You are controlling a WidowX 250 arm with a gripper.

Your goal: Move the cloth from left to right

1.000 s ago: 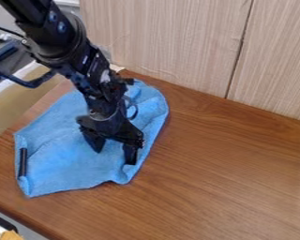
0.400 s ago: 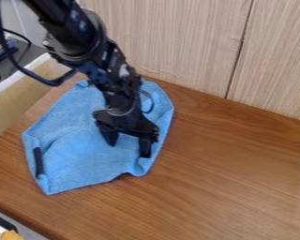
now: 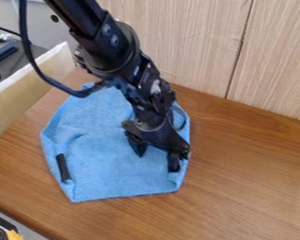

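Note:
The gripper (image 3: 156, 161) is low over the right part of the blue cloth (image 3: 108, 164), its two fingers spread apart and pointing down onto the fabric. One finger stands over the cloth's middle, the other close to its right edge. The cloth lies spread out on the left half of the wooden table, with a black strip on its lower left edge. Part of its upper right is hidden behind the arm.
A light wood-grain panel stands along the back of the table (image 3: 252, 159). At the left runs a pale raised ledge (image 3: 27, 96). A dark cable loops down beside the arm.
The gripper has moved to the right and slightly toward the camera. The cloth has slid to the right along with it, and its lower right edge has changed shape.

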